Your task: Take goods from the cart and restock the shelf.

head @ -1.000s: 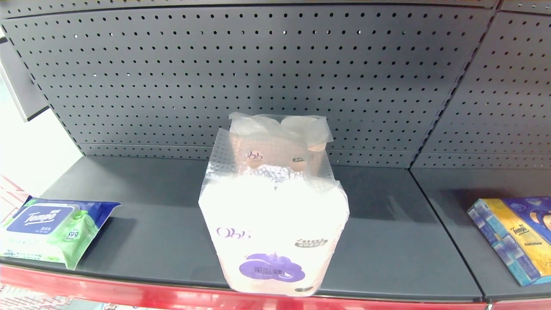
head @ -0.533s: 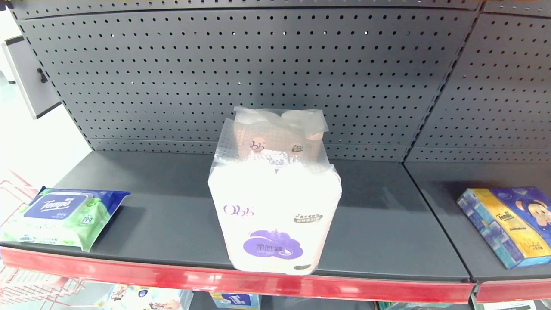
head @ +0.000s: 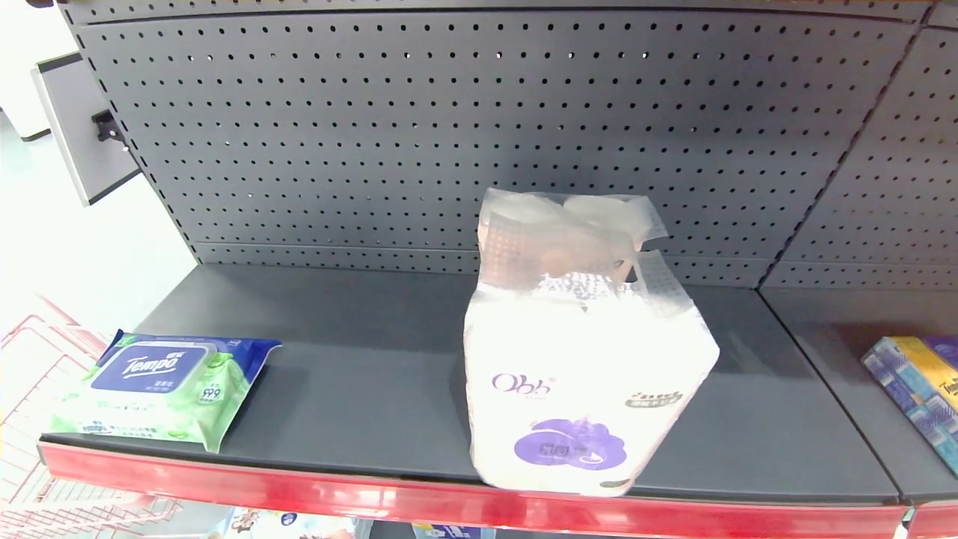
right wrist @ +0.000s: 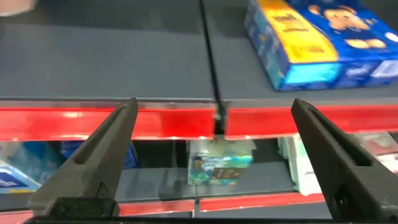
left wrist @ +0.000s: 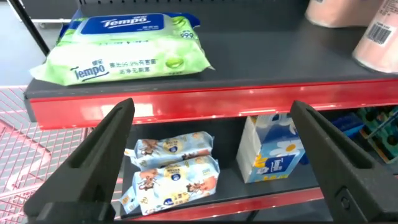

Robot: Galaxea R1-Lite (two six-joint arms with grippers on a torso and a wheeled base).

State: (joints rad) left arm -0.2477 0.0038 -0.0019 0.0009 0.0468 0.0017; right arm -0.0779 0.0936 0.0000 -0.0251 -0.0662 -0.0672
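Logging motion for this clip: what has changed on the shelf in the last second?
The head camera swung toward the robot's left, showing more of the red cart. The toilet paper pack, wet wipes pack and tissue box stayed put on the shelf; nothing grasped or released.

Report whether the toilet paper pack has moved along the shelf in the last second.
No. The camera shifted; the toilet paper pack stays at the shelf's red front edge.

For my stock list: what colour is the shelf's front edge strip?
Red front strip, clearest in head view.
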